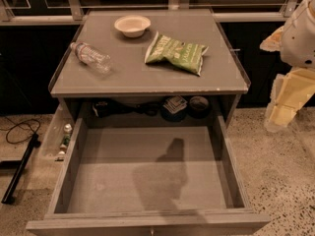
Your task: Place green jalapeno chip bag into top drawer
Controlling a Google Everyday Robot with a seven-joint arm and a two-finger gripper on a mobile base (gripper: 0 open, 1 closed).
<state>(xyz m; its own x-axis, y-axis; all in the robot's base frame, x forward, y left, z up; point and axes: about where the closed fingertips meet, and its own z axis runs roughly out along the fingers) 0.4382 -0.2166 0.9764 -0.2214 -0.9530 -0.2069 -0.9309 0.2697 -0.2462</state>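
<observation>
The green jalapeno chip bag (175,53) lies flat on the grey tabletop (147,80), right of centre. It is light green and white with darker print. The top drawer (123,173) is pulled wide open below the tabletop, and its flat grey bottom is bare, with a shadow across the middle. My gripper (281,113) hangs at the right edge of the view, off the cabinet's right side. It is apart from the bag and higher than the tabletop. It holds nothing that I can see.
A clear plastic water bottle (91,57) lies on the tabletop's left and a pale bowl (132,25) stands at the back. Dark items (174,107) sit at the drawer's back under the tabletop. Small bottles (64,140) are in a side holder at left. A cable (19,129) and a black bar (19,170) lie on the floor.
</observation>
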